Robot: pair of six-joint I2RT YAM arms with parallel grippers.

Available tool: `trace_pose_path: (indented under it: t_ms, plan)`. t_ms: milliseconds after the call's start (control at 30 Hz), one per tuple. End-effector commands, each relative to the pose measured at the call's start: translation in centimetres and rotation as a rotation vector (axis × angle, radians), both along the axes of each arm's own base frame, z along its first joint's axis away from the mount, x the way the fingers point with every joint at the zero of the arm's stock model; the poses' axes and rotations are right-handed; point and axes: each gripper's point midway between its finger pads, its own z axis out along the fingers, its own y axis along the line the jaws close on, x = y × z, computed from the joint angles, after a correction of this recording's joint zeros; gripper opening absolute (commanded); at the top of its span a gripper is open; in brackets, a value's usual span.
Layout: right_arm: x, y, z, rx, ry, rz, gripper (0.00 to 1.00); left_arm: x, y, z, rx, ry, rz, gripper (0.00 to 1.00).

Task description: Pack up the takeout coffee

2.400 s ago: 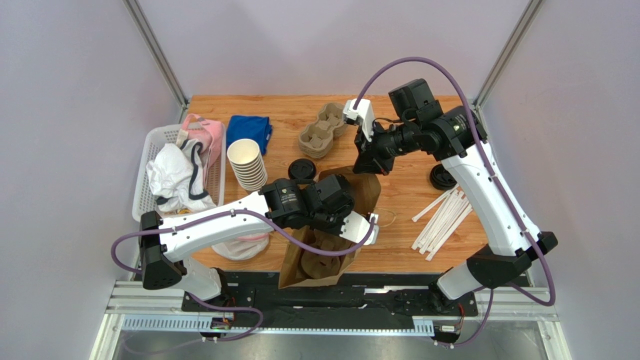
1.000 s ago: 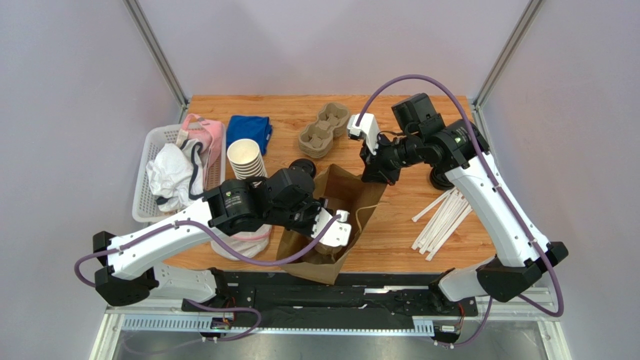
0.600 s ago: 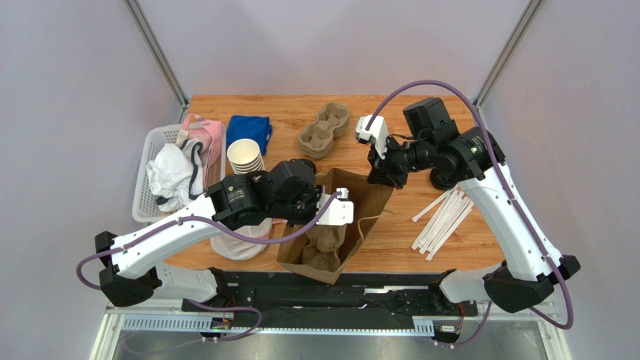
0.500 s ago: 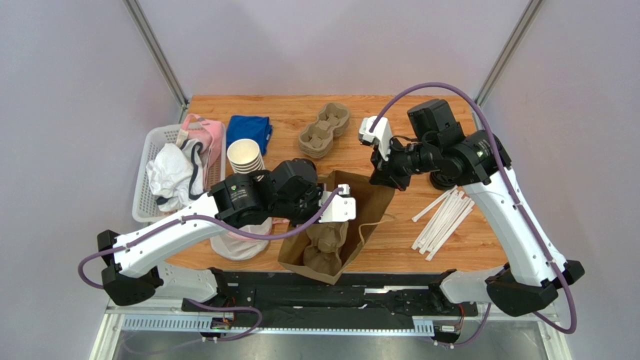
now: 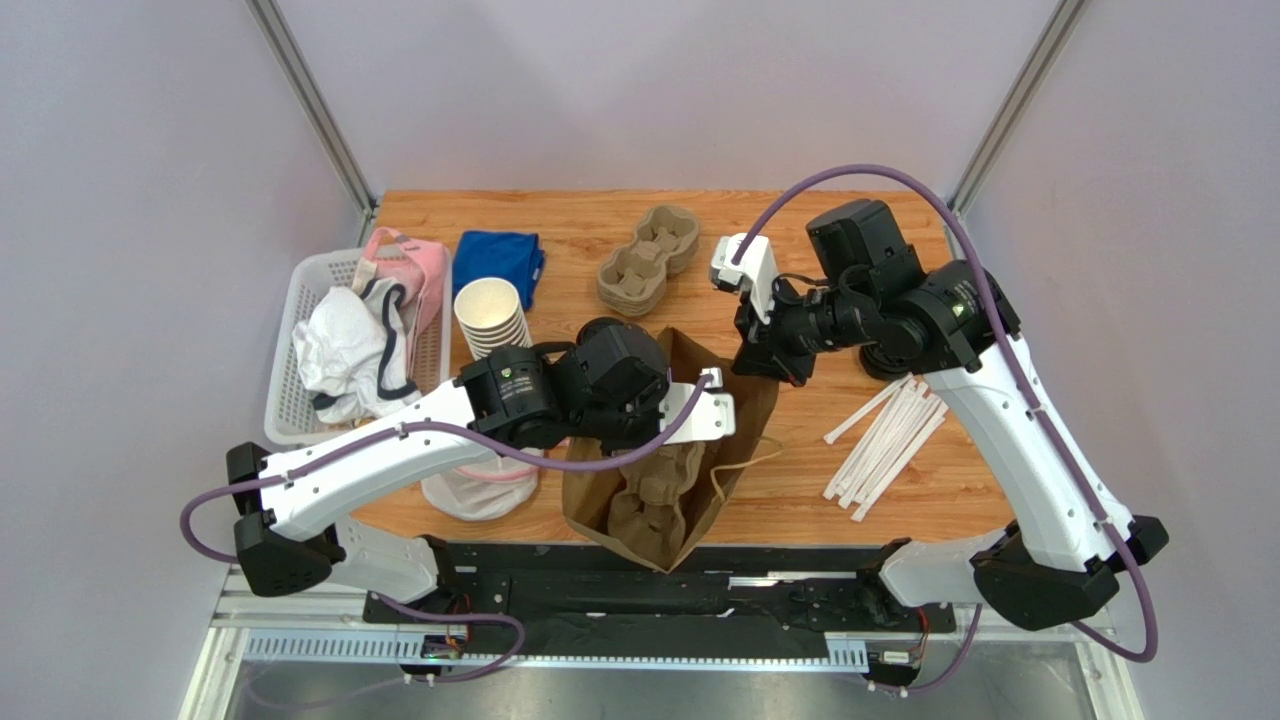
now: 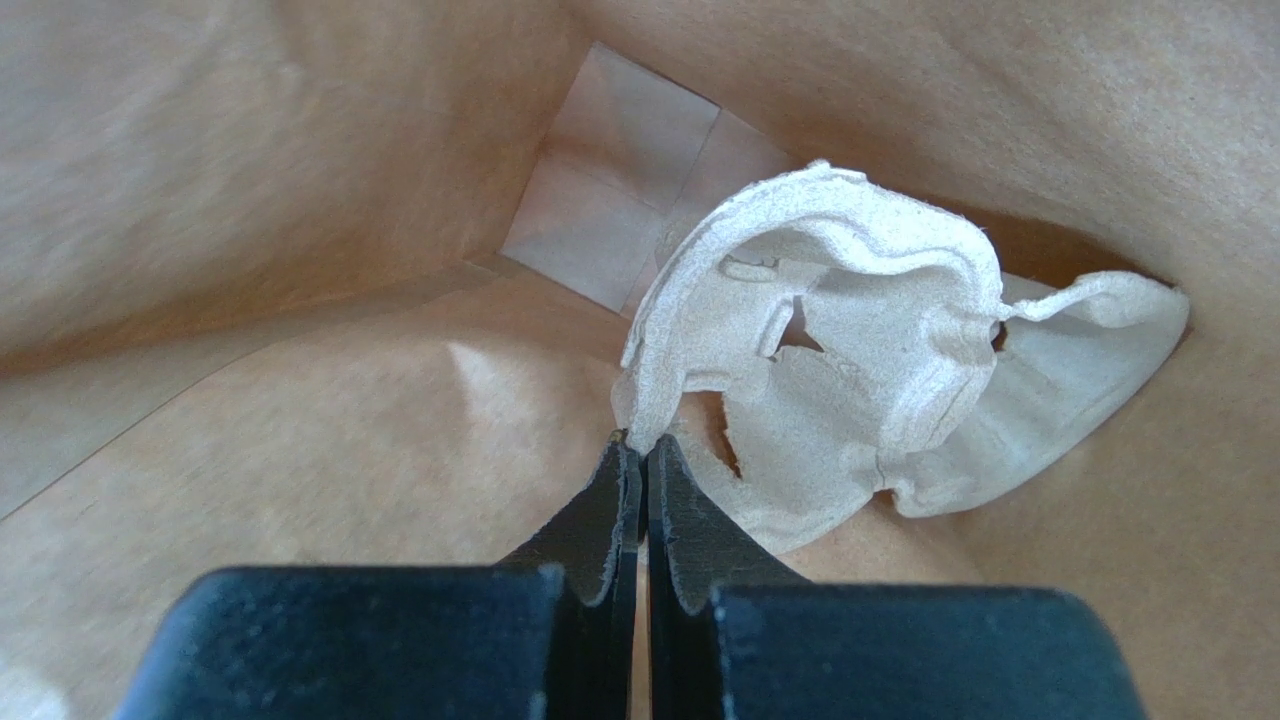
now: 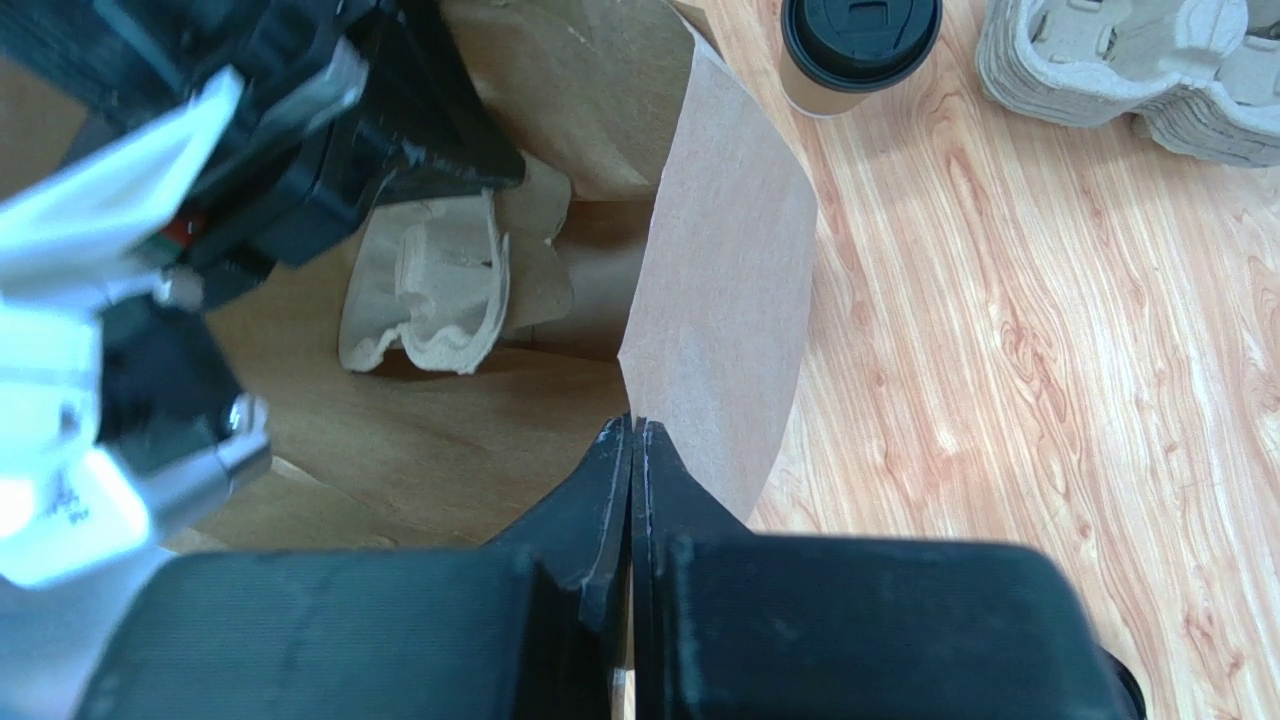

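Left tool (image 5: 718, 414) sits inside the paper bag (image 5: 756, 402) seen from above, its wrist view shows it pinching a pulp carrier (image 6: 842, 360), and the right tool (image 7: 634, 428) pinches the bag's rim while the takeout coffee (image 7: 860, 42) stands just beyond on the desk (image 7: 977, 300), probably light and crushable, best gripped gently below its lid.

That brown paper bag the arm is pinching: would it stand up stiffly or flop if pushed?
Probably floppy: the bag wall is thin paper, creased, bowing where the right gripper pinches its rim. Likely light and apt to slide or tip; only a pulp tray shows inside it.
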Motion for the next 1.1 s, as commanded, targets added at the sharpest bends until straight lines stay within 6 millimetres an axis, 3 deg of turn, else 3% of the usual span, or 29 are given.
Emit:
trace_pose_path:
  t_ms: [0, 267, 467, 767, 1067]
  plan:
    - [-1.0, 0.3, 1.3, 0.032, 0.034, -0.007, 0.0, -0.3, 0.2, -0.5, 0.053, -0.006, 0.013, 0.0]
    - [-0.7, 0.4, 1.7, 0.029, 0.027, -0.019, 0.0, -1.1, 0.0, -1.0, 0.158, -0.062, -0.059, 0.0]
    - [-0.5, 0.4, 1.6, 0.02, 0.021, -0.03, 0.0, -2.4, -0.7, -0.1, 0.177, -0.078, -0.113, 0.0]
    - [-0.7, 0.7, 1.6, 0.008, 0.017, -0.021, 0.0, -2.0, -1.2, 0.7, 0.197, -0.151, -0.108, 0.0]
    - [-1.6, 1.0, 1.6, 0.011, 0.024, 0.015, 0.0, -2.6, 0.0, -2.3, 0.257, -0.131, -0.145, 0.0]
